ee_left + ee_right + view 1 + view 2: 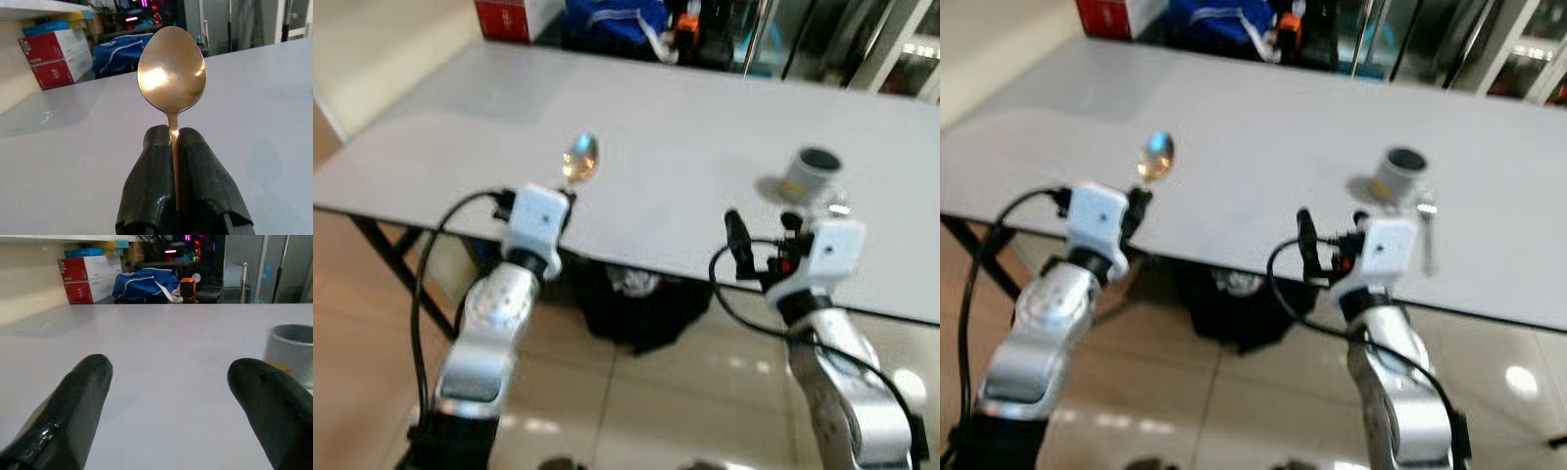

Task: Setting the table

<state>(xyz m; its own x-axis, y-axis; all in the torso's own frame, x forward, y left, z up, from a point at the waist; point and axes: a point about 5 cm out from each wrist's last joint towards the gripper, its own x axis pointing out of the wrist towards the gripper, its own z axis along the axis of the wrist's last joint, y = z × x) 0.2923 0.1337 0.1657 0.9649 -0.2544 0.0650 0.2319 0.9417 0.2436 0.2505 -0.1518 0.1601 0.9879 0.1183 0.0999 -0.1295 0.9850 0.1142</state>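
Note:
My left gripper is shut on the handle of a copper-coloured spoon, which stands bowl up. It hovers at the front edge of the white table, left of centre, with the spoon over the tabletop. A grey cup stands upright near the front edge on the right. A blurred silver utensil lies beside it. My right gripper is open with nothing between its fingers. It is level with the table's edge, just in front and left of the cup.
A black bin sits under the table between my arms. A black table leg slants down at the left. Red boxes and a blue bag lie beyond the far edge. Shiny tiled floor lies below.

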